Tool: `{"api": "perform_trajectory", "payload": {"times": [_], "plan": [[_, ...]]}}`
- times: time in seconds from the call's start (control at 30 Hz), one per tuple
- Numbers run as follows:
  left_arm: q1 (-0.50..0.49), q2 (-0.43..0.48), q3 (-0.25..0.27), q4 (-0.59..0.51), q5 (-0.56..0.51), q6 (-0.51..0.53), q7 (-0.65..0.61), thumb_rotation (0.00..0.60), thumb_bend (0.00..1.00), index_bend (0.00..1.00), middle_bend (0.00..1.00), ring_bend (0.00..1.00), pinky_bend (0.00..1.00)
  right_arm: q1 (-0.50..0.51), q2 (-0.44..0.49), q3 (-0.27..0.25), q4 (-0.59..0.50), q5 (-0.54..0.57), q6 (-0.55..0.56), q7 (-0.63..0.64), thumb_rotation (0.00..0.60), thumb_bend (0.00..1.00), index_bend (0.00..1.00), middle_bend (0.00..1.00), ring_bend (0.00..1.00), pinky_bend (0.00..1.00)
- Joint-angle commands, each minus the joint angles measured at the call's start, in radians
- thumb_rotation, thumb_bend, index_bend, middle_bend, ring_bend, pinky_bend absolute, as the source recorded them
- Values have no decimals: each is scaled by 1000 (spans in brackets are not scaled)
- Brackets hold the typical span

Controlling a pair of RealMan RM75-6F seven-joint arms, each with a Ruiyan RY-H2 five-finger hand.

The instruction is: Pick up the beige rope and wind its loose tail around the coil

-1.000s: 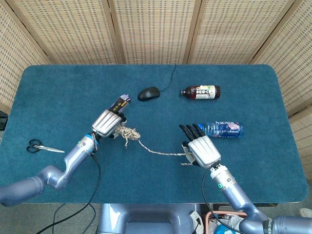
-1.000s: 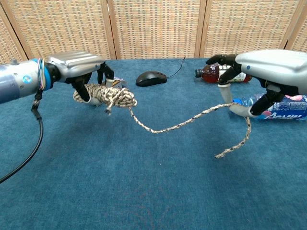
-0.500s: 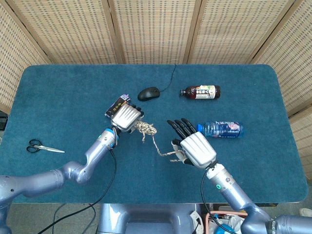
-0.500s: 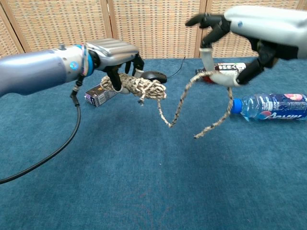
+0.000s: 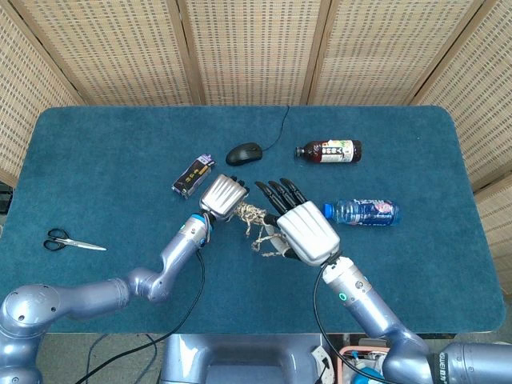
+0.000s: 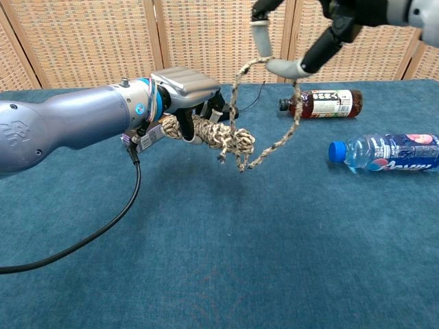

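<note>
Above the desk (image 6: pixel 206 274), the left hand (image 6: pixel 185 92) is clamping the soft, light beige rope (image 6: pixel 212 135) by its coil while the right hand (image 6: pixel 302 41) is holding up the limp loose tail (image 6: pixel 274 147), draped over its fingers partway along.

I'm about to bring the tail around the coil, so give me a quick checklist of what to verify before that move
1. Left hand holds the coil: ok, its fingers are wrapped around one end and the coil is off the table.
2. Right hand holds the loose tail: ok, the rope is draped over its fingers above the coil.
3. Tail free of snags: cannot tell, its end hangs close beside the coil.
4. Slack to wind: ok, the tail runs up from the coil in a loose loop.
5. Path clear of the water bottle and the dark bottle: ok, both lie apart to the right.
</note>
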Motion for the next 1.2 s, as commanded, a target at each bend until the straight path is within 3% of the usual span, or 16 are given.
{"api": "perform_trajectory", "payload": {"times": [0.03,0.3,0.67,1.2], "plan": [[-9,-11,8,3,-10,11,16,600,320,597,450,401,539,45,-21,39,-1,63,-17,-31,600,455,683,0,0,19],[-30,-41,10,9,-75,25,66,600,321,599,460,409,543,120,-61,105,6,175,-19,-50,600,455,684,0,0,19],[-43,-58,18,-3,-107,29,70,600,321,607,462,409,543,202,-102,127,101,273,-30,-88,600,455,684,0,0,19],[-7,3,79,-69,39,41,-42,600,321,611,465,409,543,294,-124,178,292,390,-61,-66,600,455,686,0,0,19]]}}
